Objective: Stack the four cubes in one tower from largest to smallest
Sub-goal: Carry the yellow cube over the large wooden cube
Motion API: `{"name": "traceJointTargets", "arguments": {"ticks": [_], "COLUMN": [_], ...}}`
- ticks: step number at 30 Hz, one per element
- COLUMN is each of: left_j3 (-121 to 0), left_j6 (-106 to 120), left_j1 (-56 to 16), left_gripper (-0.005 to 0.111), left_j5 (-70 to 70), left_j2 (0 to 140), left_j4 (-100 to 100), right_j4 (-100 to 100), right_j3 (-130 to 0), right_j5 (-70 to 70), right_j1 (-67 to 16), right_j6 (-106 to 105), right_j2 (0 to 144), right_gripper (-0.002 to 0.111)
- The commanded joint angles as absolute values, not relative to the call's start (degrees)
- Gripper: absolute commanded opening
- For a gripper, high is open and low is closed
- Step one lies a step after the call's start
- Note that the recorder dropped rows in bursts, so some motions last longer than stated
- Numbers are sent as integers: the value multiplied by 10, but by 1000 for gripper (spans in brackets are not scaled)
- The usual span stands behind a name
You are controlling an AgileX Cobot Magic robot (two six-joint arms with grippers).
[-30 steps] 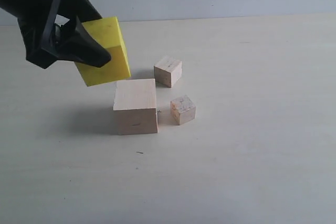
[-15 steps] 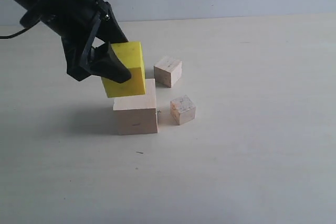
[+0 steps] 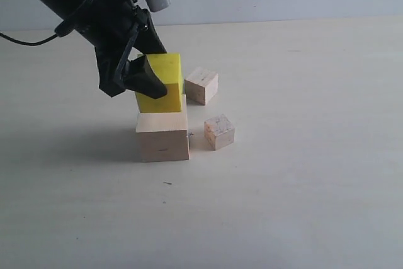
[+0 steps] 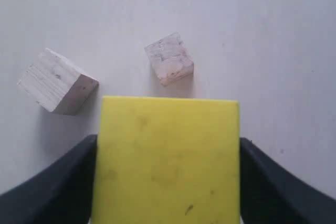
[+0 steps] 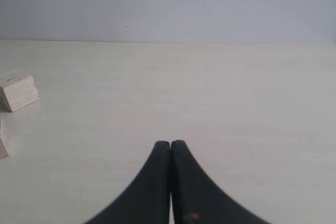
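Observation:
My left gripper (image 3: 158, 86) is shut on the mid-sized yellow cube (image 3: 169, 80), one finger on each side of it (image 4: 167, 148). The yellow cube (image 4: 168, 124) sits nearly level at the top face of the large pale wooden cube (image 3: 162, 138), toward its back; I cannot tell whether they touch. In the left wrist view the large cube is hidden under it. A small wooden cube (image 3: 201, 85) (image 4: 58, 81) stands behind and to the right. The smallest cube (image 3: 219, 131) (image 4: 169, 59), with pinkish-grey marks, stands right of the large one. My right gripper (image 5: 170, 145) is shut and empty, out of the exterior view.
Everything stands on a pale table (image 3: 302, 174) with a grey wall behind. The right wrist view catches a small wooden cube (image 5: 18, 88) and the corner of another (image 5: 2, 139) at its edge, far from the right fingers.
My left gripper carried the yellow cube right and down, from tilted in the air beside the large cube to level at its top. The other cubes and the right gripper stayed still.

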State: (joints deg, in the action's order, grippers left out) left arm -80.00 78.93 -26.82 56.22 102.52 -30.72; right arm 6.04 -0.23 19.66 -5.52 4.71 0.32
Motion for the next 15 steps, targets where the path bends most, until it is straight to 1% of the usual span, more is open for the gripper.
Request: {"name": "traceJointTargets", "arguments": {"ticks": [1,15], "left_j3": [-820,-828], "left_j6": [787,744], "left_j1": [-268,-268], "left_gripper": [0,0], "left_j5": [558,552], "left_j2": [1046,1076], "left_j4": [-308,-291], "right_j4": [62,62], "right_j3": [0,0], "right_j5": [193,193], "right_j1": [-55,-55], "right_j6": [47,47], "right_j2": [0,0], "right_gripper": [0,0]}}
